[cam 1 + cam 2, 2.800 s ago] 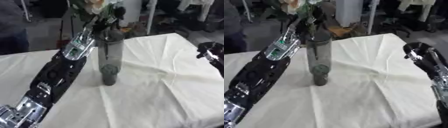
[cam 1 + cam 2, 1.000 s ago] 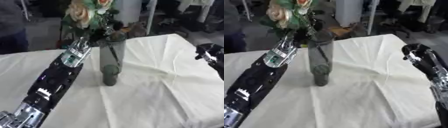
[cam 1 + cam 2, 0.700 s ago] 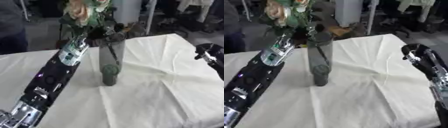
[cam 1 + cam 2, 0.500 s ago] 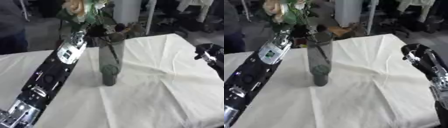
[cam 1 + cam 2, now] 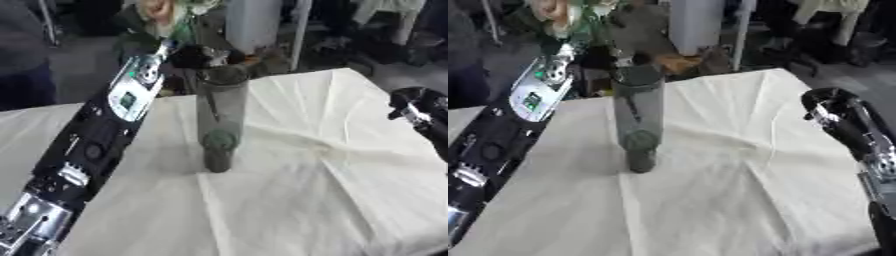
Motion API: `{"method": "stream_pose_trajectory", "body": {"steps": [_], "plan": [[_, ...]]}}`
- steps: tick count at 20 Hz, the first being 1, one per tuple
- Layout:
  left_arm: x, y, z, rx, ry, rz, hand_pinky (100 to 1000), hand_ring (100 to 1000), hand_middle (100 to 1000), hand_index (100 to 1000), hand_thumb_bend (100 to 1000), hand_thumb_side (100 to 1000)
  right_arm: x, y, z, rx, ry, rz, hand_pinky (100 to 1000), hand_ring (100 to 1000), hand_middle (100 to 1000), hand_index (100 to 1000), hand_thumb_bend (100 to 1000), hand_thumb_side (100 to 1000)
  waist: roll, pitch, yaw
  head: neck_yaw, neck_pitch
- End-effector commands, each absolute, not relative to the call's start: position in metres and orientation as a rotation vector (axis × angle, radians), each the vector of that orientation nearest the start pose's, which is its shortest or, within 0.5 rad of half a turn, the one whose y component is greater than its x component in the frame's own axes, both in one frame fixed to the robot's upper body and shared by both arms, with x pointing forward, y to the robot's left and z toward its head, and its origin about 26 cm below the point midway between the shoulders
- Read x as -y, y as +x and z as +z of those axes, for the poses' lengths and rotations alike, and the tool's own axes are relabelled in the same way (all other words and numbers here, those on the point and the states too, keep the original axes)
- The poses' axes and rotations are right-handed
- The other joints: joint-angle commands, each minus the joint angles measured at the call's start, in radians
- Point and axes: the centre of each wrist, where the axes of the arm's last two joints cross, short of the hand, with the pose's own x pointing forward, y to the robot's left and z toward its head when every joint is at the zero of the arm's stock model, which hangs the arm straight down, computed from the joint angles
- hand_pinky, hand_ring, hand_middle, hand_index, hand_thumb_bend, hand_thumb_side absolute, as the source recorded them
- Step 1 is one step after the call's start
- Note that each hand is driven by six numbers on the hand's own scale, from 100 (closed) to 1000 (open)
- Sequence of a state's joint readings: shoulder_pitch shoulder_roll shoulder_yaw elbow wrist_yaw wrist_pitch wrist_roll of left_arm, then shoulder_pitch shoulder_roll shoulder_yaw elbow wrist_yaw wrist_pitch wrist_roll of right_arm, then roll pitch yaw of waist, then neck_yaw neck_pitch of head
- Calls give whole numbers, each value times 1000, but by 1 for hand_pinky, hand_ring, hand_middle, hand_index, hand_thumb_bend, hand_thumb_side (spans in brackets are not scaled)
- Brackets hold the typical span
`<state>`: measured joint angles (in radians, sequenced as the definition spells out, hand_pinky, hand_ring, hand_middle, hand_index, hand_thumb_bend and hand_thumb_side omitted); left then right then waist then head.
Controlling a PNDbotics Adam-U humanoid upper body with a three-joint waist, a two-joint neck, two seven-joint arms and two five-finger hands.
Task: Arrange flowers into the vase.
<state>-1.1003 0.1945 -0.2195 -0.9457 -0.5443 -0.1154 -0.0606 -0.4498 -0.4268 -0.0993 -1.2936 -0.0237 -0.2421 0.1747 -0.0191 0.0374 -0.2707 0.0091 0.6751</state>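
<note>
Left hand fingers hidden behind foliage, can't tell their state, bunch of pale artificial flowers with green leaves just above them, tall grey glass vase mouth beside-right and lower; right hand far off, fingers unclear.

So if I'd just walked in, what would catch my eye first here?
Probably the long black and silver left arm slanting up from the lower left corner, with a bunch of flowers at its far end, above and left of the vase's mouth. Next, the tall grey vase standing upright near the middle of the white tablecloth. The right hand hangs idle at the right edge.
</note>
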Motion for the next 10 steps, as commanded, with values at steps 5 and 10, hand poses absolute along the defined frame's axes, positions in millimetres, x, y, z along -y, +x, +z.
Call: {"method": "stream_pose_trajectory", "body": {"steps": [5, 10], "plan": [[-138, 481, 254, 1963, 671, -1228, 892, 782, 852, 893, 1000, 712, 360, 388, 120, 1972, -262, 460, 630, 504, 544, 708, 492, 566, -1, -15, -3, -3, -4], [-138, 479, 260, 1945, 719, -1259, 893, 790, 858, 907, 1000, 708, 360, 388, 120, 1973, -262, 460, 630, 504, 544, 708, 492, 567, -1, -17, -4, -4, -5]]}}
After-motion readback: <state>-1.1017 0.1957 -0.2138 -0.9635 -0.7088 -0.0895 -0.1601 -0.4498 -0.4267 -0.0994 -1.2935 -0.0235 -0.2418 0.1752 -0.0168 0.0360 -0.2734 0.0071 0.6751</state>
